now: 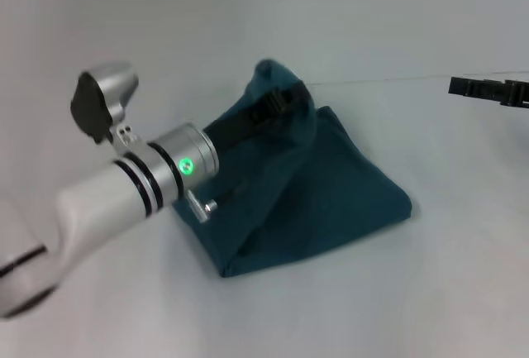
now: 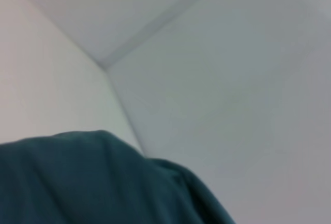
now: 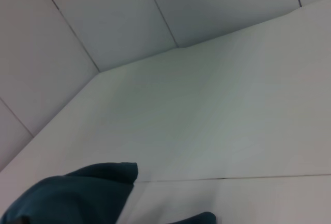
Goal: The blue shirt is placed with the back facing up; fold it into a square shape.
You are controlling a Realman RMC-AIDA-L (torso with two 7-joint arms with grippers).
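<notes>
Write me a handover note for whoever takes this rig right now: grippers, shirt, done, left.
Left gripper: shut on a raised fold of the blue shirt, lifting it at the far side.
Right gripper: off at the right edge, clear of the cloth, holding nothing visible.
Shirt: bunched into a rough wedge on the white table, partly folded.
Left: lay the lifted fold down, square the edges.

Left arm (image 1: 124,188) stretched forward from lower left, its gripper (image 1: 277,103) raised at centre, pinching cloth. Right gripper (image 1: 488,89) level at far right edge, fingers unclear.
</notes>
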